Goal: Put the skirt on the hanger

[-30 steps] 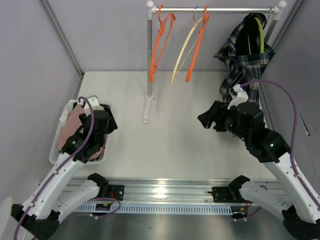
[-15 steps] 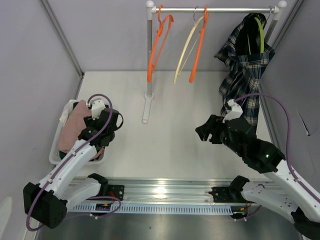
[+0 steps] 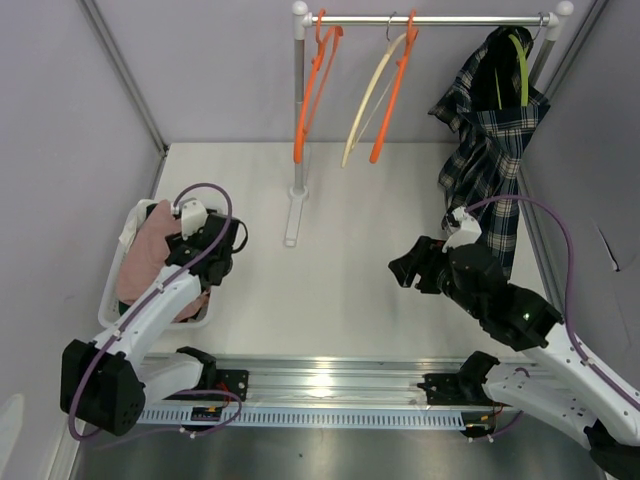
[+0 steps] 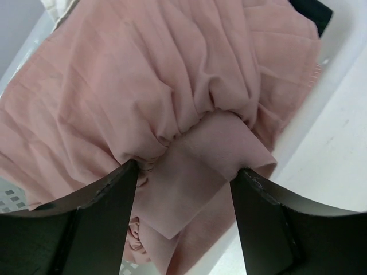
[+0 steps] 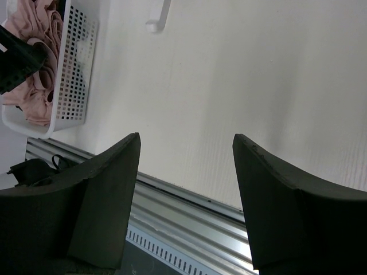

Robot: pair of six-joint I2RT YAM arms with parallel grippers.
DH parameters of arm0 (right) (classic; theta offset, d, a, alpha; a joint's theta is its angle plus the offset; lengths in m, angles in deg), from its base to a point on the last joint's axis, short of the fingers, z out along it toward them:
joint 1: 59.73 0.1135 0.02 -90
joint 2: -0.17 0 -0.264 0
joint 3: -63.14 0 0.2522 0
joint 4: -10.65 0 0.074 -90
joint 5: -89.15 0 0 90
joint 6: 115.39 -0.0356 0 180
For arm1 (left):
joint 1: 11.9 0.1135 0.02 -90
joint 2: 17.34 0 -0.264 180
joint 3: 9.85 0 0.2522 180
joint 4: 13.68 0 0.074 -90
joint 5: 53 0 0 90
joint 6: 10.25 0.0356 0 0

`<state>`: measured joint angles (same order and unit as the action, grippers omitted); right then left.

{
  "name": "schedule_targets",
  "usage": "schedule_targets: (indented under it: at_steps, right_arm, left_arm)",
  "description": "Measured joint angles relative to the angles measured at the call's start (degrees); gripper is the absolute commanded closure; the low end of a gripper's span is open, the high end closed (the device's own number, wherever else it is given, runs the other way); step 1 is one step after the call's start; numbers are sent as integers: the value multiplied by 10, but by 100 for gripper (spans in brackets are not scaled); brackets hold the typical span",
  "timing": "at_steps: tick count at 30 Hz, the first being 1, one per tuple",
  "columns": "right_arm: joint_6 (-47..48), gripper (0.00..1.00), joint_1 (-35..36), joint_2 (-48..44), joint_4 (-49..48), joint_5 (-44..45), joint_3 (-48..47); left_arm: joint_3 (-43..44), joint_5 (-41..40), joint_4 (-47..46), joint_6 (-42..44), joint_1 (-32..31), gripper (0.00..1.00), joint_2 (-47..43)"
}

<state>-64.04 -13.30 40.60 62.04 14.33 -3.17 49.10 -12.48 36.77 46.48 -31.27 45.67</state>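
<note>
Skirt (image 3: 148, 252), pink and gathered, lies bunched in a white mesh basket (image 3: 106, 312) at the 9 o'clock edge of the surface (image 3: 330, 290). The left end effector (image 3: 212, 250) sits over the basket's 3 o'clock side. In the left wrist view this end effector (image 4: 183, 172) is down on the cloth with its jaws spread wide, and a flat folded band of the skirt (image 4: 172, 97) runs between its two fingers (image 4: 109, 206). The band reaches from one finger to the other, but whether they press it cannot be told, and the cloth is not lifted.

The right end effector (image 3: 404, 268) hovers over bare surface toward 4 o'clock, well apart from the basket. Its jaws are wide open with nothing between them, as the right wrist view shows (image 5: 183, 140).

At 12 o'clock a rail (image 3: 430, 19) carries an orange hanger (image 3: 312, 95), a cream hanger (image 3: 368, 105) and a second orange hanger (image 3: 392, 95). All three are bare. A plaid garment (image 3: 490, 140) hangs at the rail's 3 o'clock end.
</note>
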Motion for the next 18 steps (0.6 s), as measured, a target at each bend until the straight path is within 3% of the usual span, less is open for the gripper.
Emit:
schedule_targets:
  at_steps: [2, 6, 7, 10, 18]
  right_arm:
    - [-3, 30, 0, 1, -3, 0, 6]
    - [-6, 30, 0, -1, -7, -1, 17]
    - [-6, 30, 1, -2, -7, 0, 19]
    - [-8, 31, 2, -5, -7, 0, 21]
    - [-7, 33, 2, -2, -10, 0, 21]
  left_arm:
    - [0, -5, 1, -5, 9, 41, 5]
    - [0, -10, 8, -10, 21, 69, 11]
    - [0, -10, 9, -9, 22, 81, 9]
    - [10, -7, 19, -2, 22, 99, -5]
    - [115, 23, 43, 25, 23, 100, -86]
